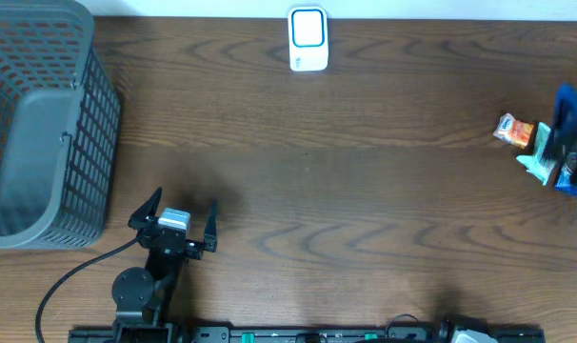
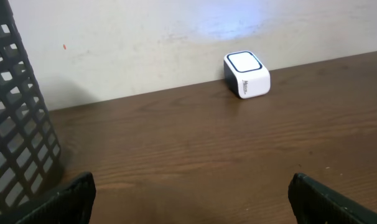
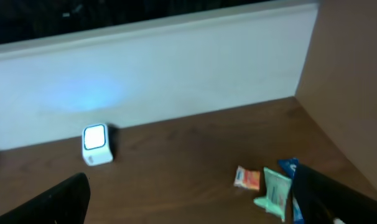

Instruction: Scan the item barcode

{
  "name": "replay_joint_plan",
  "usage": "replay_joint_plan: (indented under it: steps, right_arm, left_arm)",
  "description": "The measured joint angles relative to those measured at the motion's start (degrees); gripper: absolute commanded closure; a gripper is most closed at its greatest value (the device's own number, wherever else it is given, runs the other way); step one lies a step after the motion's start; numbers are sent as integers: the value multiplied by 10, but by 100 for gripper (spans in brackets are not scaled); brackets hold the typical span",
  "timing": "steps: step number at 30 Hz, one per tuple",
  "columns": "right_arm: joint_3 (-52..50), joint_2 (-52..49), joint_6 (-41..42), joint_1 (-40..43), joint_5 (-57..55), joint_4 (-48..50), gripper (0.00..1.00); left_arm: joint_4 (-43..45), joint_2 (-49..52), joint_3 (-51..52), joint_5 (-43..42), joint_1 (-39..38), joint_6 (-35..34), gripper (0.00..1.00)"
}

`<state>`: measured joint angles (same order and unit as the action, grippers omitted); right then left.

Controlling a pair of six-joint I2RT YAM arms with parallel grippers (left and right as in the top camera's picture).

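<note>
The small orange packet [image 1: 515,131] looked the likeliest item for the scan, and there it lay, far out at the right edge of the dark brown wood-grain counter [image 1: 346,191]. It sat in a little heap, touching a teal packet [image 1: 536,160], with a blue pouch [image 1: 569,119] just beyond. In the right wrist view the small orange packet [image 3: 247,178] lay flat, nearest the open counter. By the look of it, it was light, soft and crinkly, with a slick skin that could slide out of a loose pinch. A hold across a sealed end or the narrow width seemed best, keeping the printed face clear. Which side carried the barcode could not be told.

Nearest the camera, the left arm sat low by the front edge. The left fingers [image 1: 146,211] were spread wide with nothing between them, pointing toward the far side. The right arm was tucked at the front edge, barely in the overhead view. The right fingers [image 3: 51,205] were also spread wide and empty, aimed across the counter at the far wall, well apart from the heap.

Further out on the left stood a dark grey plastic lattice basket [image 1: 89,162]. At the far edge, against the pale wall [image 2: 145,37], sat the white cube scanner [image 1: 308,40], its blue-rimmed face lit and turned upward.
</note>
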<state>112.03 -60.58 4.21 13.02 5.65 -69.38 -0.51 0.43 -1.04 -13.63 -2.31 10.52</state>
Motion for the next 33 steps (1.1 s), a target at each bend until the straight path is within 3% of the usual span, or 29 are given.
replay_joint_plan:
  steps: [11,17,25,33]
  right_arm:
    - [3,99,-2,0,0,-176,1]
    - [4,118,-50,0,-6,-271,1]
    - [-3,172,-130,0,-5,-277,1]
    - [2,328,-196,0,4,-272,1]
  left_arm:
    - [0,0,0,0,0,0,2]
    - [0,0,0,0,0,0,2]
    - [0,0,0,0,0,0,2]
    - [0,0,0,0,0,0,2]
